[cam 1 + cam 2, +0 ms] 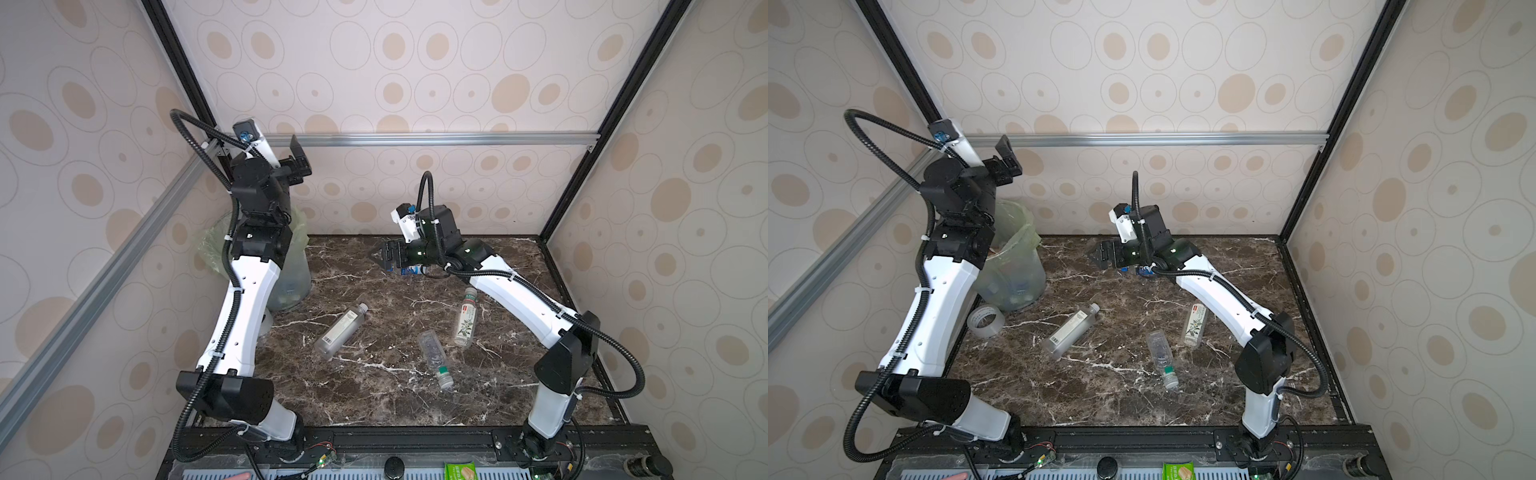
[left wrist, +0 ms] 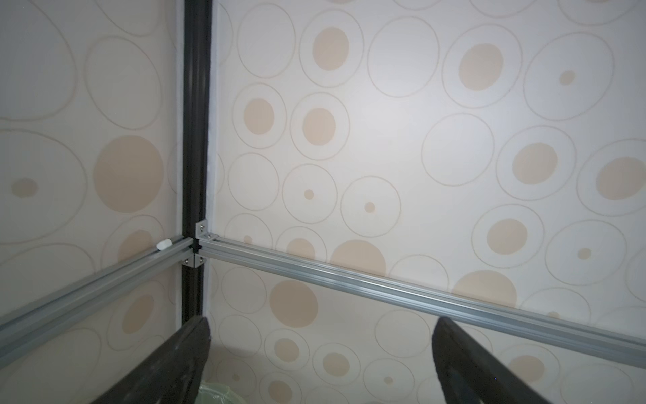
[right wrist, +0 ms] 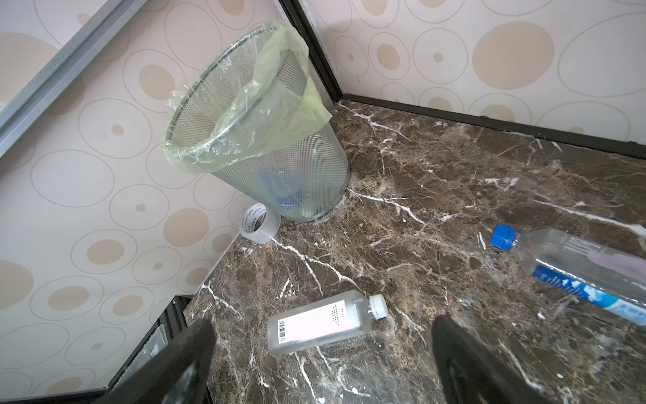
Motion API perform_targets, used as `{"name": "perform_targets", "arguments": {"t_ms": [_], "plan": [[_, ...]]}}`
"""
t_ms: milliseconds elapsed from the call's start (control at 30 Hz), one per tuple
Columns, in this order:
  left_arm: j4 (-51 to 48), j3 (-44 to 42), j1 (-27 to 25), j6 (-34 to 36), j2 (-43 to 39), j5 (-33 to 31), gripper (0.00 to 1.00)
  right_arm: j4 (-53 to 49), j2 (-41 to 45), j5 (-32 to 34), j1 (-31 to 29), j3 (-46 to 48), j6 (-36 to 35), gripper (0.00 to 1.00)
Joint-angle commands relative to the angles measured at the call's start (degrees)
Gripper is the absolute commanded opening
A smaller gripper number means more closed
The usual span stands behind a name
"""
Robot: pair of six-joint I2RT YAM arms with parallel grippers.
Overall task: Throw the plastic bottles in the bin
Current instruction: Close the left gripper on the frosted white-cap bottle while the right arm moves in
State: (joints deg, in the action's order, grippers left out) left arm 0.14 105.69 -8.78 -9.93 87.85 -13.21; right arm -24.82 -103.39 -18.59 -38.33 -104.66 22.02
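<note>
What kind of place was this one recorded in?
Probably a lab robot cell, not a real room: wallpapered panels hang on an aluminium frame. They enclose a marble-look tabletop with a black mounting rail along its front edge.

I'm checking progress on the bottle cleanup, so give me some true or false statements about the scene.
The left gripper is open and empty. True.
The bin lies tipped over. False: it stands upright.
The bottle with the barcode label lies on its side on the table. True.
The right gripper is shut on the blue-capped bottle. False: it is open; that bottle lies on the table.
The tape roll is inside the bin. False: it sits beside the bin.
</note>
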Motion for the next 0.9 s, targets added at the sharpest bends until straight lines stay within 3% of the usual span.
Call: {"name": "perform_targets", "arguments": {"t_ms": [0, 133, 367, 533, 733, 867], "plan": [[-5.3, 1.9, -4.0, 0.7, 0.2, 0.4, 0.99, -1.9, 4.1, 0.9, 2.0, 3.9, 1.4, 1.0], [-9.4, 0.8, -7.8, -1.8, 0.0, 0.5, 0.99, -3.1, 8.4, 2.8, 3.2, 11.5, 0.9, 1.0], [-14.4, -8.8, -14.6, -8.3, -2.4, 1.9, 0.99, -4.6, 15.5, 7.0, 3.3, 25.0, -0.7, 1.0], [-23.9, -15.3, -16.1, -12.3, -2.2, 7.0, 0.99, -3.5, 19.2, 8.2, 3.3, 31.9, 1.0, 1.0], [-36.4, -23.0, -16.6, -11.6, -3.2, 6.1, 0.99, -3.7, 21.1, 7.7, 3.3, 34.6, 2.1, 1.0], [-39.3, -30.2, -16.5, -13.1, -5.0, 6.4, 0.99, -3.7, 21.1, 7.3, 3.3, 35.2, 2.4, 1.0]]}}
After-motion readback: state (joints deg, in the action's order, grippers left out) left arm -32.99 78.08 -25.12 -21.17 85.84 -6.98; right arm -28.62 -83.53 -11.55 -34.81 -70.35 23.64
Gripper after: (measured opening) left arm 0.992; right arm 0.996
